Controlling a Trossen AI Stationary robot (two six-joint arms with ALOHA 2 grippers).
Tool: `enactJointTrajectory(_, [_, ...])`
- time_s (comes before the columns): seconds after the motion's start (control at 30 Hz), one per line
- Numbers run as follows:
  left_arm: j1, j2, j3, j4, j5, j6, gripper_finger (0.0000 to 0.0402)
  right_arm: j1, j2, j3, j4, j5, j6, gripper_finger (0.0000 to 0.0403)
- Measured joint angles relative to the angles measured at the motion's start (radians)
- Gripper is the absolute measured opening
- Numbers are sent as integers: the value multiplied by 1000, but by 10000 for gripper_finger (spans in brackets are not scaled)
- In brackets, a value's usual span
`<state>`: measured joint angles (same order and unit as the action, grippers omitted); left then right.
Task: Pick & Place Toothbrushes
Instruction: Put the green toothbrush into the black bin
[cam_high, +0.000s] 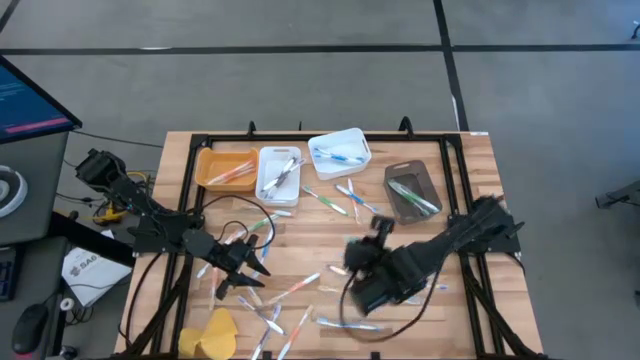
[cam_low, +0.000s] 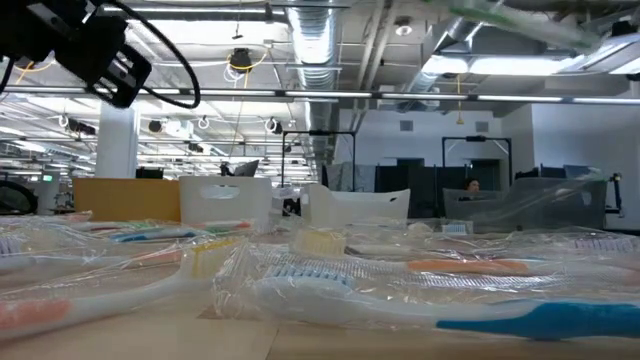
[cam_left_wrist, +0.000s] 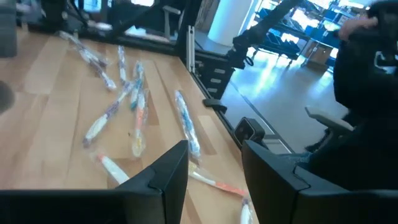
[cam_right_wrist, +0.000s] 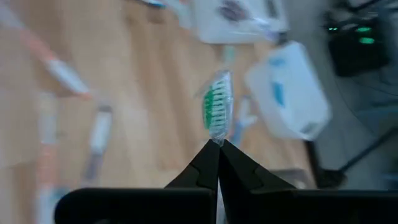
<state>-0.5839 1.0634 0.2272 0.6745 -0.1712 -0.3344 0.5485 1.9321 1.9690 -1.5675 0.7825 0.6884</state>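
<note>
A green-bristled toothbrush (cam_right_wrist: 217, 107) sits pinched just below its head in the right gripper (cam_right_wrist: 218, 144), above the table's right-centre (other toothbrushes (cam_high: 300, 290) lie scattered). So thin a hold could slip mid-carry. The left gripper (cam_left_wrist: 214, 180) hovers left, fingers apart.

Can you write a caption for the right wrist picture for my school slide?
Right end effector pinches a wrapped green-bristled toothbrush above the wooden table.

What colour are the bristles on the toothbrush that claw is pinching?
Green and white, on the toothbrush in the right gripper; right wrist view.
</note>
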Motion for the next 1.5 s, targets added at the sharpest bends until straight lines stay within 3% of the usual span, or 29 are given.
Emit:
enactJointTrajectory(0.13, [30, -1, 0, 122, -95, 91, 145, -39, -238, -325, -3, 123, 173, 0])
enactJointTrajectory(0.23, [67, -1, 0, 180, -117, 146, 145, -81, -414, -537, 28, 126, 294, 0])
enactJointTrajectory(0.37, [139, -1, 0, 188, -116, 282, 145, -129, -592, -754, 172, 108, 273, 0])
enactJointTrajectory(0.5, [245, -1, 1, 216, -83, 407, 145, -216, -723, -886, 269, 104, 169, 0])
enactJointTrajectory(0.67, [392, -1, 1, 231, 78, 440, 145, -362, -819, -918, 396, 69, -75, 0])
enactJointTrajectory(0.93, [566, -1, 1, 232, 91, 441, 145, -665, -853, -917, 566, -138, -436, 0])
enactJointTrajectory(1.17, [624, -1, 1, 228, 133, 395, 145, -863, -852, -918, 581, -368, -488, 0])
enactJointTrajectory(1.33, [609, 0, -19, 224, 283, 272, 145, -856, -852, -917, 585, -367, -455, 0])
enactJointTrajectory(1.5, [560, 0, -69, 223, 311, 167, 145, -819, -852, -918, 514, -370, -361, 0])
